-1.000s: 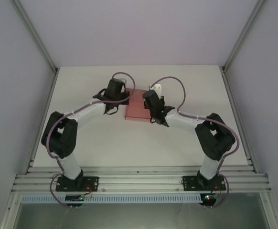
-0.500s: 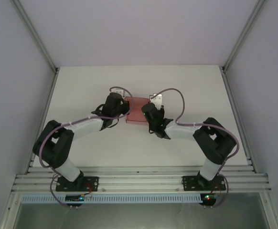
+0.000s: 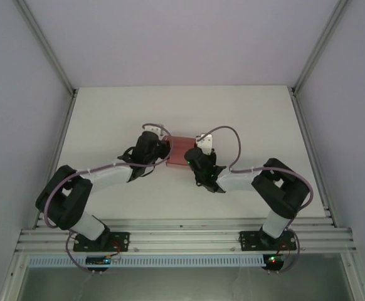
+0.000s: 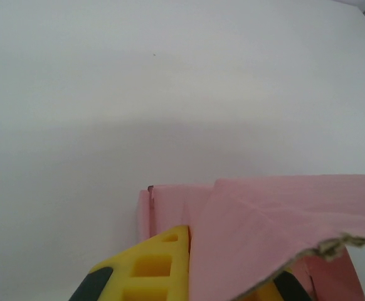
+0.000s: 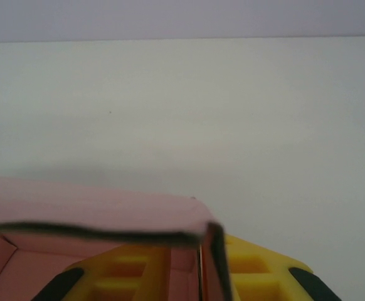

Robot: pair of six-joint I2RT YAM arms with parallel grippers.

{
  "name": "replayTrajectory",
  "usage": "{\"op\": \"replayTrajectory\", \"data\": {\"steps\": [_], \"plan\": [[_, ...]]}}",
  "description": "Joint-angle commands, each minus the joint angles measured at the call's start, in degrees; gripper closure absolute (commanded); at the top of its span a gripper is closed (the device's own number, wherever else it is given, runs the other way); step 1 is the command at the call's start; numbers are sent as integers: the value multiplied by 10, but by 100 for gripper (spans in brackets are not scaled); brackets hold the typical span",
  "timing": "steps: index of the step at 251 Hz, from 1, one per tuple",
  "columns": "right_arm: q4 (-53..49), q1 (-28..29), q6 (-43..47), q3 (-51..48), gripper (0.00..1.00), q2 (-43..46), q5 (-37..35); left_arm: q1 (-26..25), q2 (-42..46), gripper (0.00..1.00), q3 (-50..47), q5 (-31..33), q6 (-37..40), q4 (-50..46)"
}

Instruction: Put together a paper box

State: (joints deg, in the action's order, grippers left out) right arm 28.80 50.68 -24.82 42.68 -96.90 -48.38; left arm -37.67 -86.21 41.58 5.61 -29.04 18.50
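Two tools meet over one paper box (image 3: 181,147) at the centre of the desk (image 3: 107,119). The left tool (image 3: 167,148) is pressed together, pinching the box's left edge. The right tool (image 3: 194,155) straddles the right wall; whether it grips cannot be told.

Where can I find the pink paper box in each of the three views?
Top external: paper box in the middle of the picture.
Left wrist: lower right, running off the bottom edge.
Right wrist: lower left, along the bottom.
Shared landmark: the white table under it.
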Motion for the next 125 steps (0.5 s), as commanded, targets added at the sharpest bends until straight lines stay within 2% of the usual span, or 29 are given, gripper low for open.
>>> {"op": "replayTrajectory", "data": {"steps": [1, 49, 88, 125], "plan": [[7, 10, -6, -9, 77, 14, 10, -16, -12, 100, -42, -43, -10, -87], [-17, 20, -33, -28, 77, 19, 3, -31, -18, 100, -49, -48, -3, -110], [-38, 28, -60, -45, 77, 31, 7, -41, 5, 100, -58, -19, -7, -142], [-34, 37, -59, -63, 73, 44, 0, -50, 22, 100, -77, -24, -8, -143]]}}
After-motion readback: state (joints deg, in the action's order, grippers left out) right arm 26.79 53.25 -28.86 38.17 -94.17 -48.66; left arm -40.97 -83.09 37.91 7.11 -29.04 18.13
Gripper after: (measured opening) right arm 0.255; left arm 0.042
